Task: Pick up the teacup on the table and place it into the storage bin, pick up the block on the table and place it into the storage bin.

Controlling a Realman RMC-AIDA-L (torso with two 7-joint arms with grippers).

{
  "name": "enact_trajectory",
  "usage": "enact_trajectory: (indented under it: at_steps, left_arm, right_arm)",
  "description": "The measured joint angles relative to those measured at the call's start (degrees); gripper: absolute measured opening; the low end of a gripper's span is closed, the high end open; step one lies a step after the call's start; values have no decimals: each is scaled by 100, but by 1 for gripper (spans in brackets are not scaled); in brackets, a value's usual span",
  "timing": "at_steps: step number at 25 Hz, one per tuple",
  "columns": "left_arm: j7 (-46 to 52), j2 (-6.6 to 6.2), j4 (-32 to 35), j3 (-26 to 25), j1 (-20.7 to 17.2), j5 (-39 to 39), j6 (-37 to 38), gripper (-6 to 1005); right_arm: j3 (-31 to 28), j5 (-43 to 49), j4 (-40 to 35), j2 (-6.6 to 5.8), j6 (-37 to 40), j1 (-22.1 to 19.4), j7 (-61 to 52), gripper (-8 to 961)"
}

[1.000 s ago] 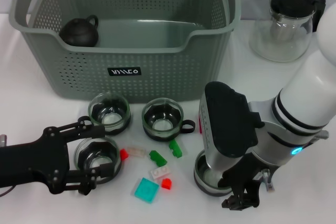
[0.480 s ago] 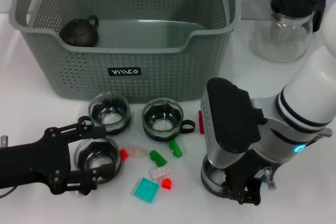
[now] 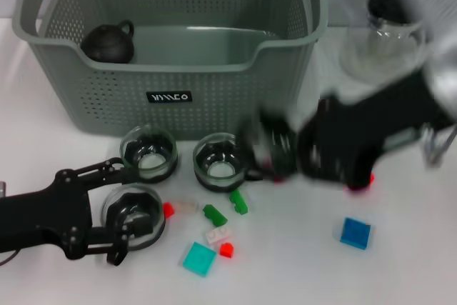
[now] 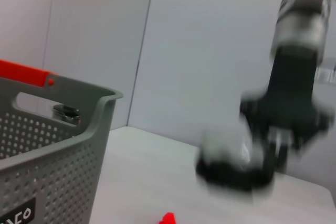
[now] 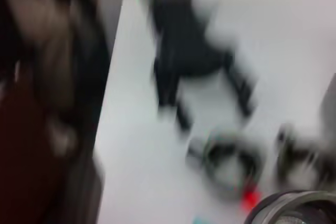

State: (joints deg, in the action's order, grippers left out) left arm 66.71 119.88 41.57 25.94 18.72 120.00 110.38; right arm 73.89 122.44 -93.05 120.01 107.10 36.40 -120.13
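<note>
White bench (image 3: 400,269) is carrying the storage bin (image 3: 171,98). Left gripper (image 3: 125,216) is holding its jaws wide above a teacup (image 3: 136,213); right gripper (image 3: 285,151) is blurred, jaws unclear.

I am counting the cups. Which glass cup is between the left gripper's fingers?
None: the left gripper is above the nearest cup. The other two cups stand free by the bin.

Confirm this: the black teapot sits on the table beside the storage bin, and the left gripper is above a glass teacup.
Not quite. The head view shows the black teapot inside the storage bin, not beside it. The left gripper is indeed above a glass teacup.
</note>
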Motion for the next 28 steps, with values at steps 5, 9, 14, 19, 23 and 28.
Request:
enact_trajectory:
  at_steps: [5,9,14,19,23,28]
  left_arm:
    - [0,0,-7,-11,3,-7,-2,841]
    - [7,13,-14,-9,56,-15,1,841]
    - [31,30,-29,-12,87,-23,1,841]
    - [37,43,-74,-10,98,-27,1,842]
    - [43,45,-197,-11,222,-29,-36,842]
    - [30,40,-440,-8,420,-76,-113,842]
  right_arm:
    - [-1057,-1061,-128,20,-863,0,-95,57]
    - [-575,-1166,454,20,-2574,338,-666,57]
    - [-226,-22,2168,-1,-3905,1785,-1437,58]
    - [-339,903,4776,-28,-4991,3461,-1695,58]
    - [-412,1587,5924,-32,-5757,4028,-2076,58]
    - [-397,2001,6785,-20,-6428,4024,-2293,57]
